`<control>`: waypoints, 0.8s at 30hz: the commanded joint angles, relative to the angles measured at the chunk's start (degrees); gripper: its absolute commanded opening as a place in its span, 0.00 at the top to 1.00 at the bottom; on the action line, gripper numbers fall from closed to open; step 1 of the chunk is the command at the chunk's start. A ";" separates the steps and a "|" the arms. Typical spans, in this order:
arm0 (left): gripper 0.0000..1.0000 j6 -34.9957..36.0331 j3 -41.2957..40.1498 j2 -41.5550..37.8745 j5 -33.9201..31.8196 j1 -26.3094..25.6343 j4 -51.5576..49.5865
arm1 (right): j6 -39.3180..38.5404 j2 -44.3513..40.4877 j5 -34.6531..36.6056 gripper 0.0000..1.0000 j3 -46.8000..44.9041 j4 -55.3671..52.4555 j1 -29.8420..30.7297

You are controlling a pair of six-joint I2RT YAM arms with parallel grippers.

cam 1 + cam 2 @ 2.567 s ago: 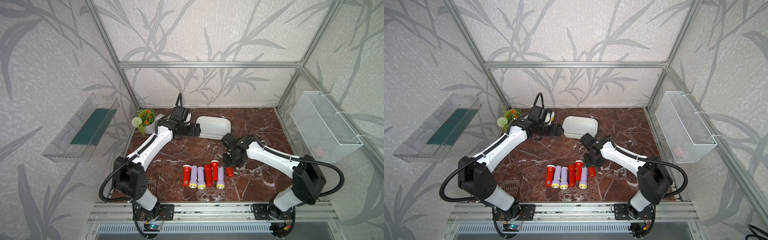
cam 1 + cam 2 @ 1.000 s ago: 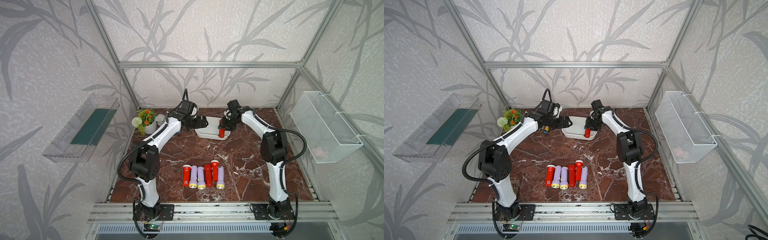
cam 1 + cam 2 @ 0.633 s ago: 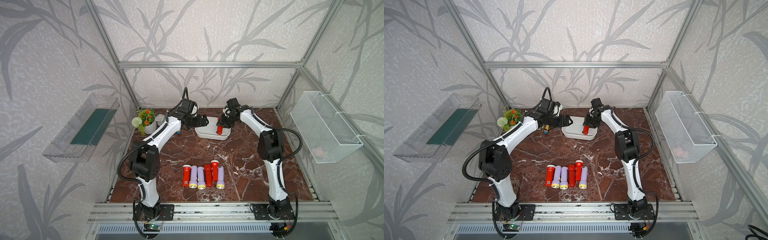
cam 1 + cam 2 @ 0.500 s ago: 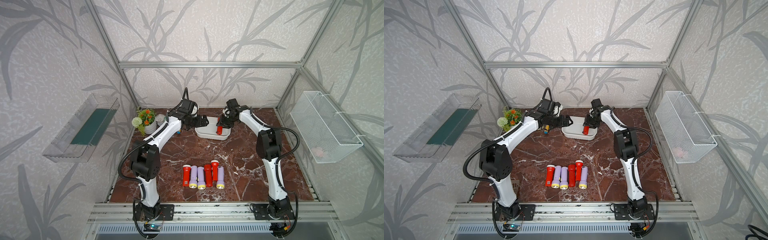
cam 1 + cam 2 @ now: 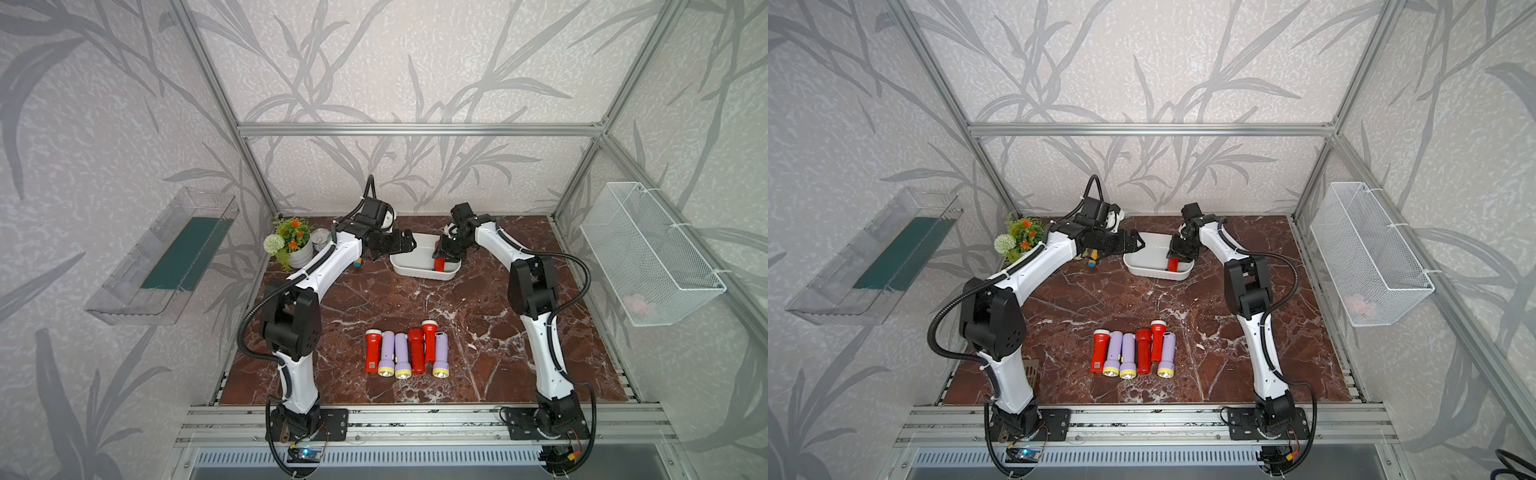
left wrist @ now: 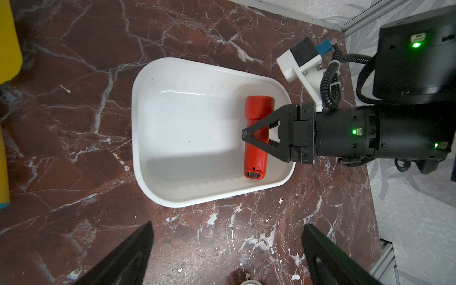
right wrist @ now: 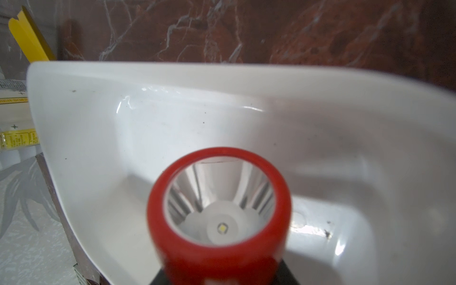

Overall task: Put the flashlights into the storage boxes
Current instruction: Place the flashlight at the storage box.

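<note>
Holding: your right gripper pinches a red flashlight across its middle.
Flashlight position: it is inside the white storage box, close along the wall on the right gripper's side. You cannot tell whether it touches the floor of the box.
Left gripper: your fingers are spread wide with nothing between them, just beside the box.
On the marble table: six flashlights, three red and three lilac, lie side by side in a row, well apart from the box.
</note>
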 commanded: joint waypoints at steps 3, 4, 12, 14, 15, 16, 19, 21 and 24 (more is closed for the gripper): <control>0.04 0.57 0.78 1.09 0.65 0.38 -1.24 | -0.78 1.02 -0.30 0.70 0.89 -1.40 -0.22; 0.04 0.58 0.74 0.93 0.59 0.39 -1.27 | -0.77 0.98 -0.30 0.70 0.66 -1.30 -0.22; 0.05 0.50 -0.65 0.39 0.59 0.74 -0.63 | -0.25 0.67 -0.65 0.64 -2.29 0.45 -0.22; 0.05 0.45 -1.06 0.17 0.52 0.83 -0.40 | -0.10 0.70 -0.62 0.63 -2.87 0.67 -0.23; 0.05 0.36 -1.27 0.11 0.43 0.85 -0.41 | -0.08 0.75 -0.79 0.61 -3.06 0.66 -0.20; 0.05 0.51 -1.46 -0.05 0.44 0.90 -0.34 | 0.01 0.81 -0.96 0.60 -3.19 0.69 -0.22; 0.05 0.54 -1.97 -0.29 0.44 1.03 -0.23 | 0.16 0.81 -0.60 0.55 -3.56 0.69 -0.22; 0.05 0.83 -2.24 -0.61 0.84 1.14 -0.04 | 0.27 0.42 -0.59 0.49 -4.15 1.18 -0.22; 0.06 0.86 -3.17 -1.27 0.54 1.17 0.87 | 0.27 -0.39 -0.80 0.45 -5.04 1.72 -0.22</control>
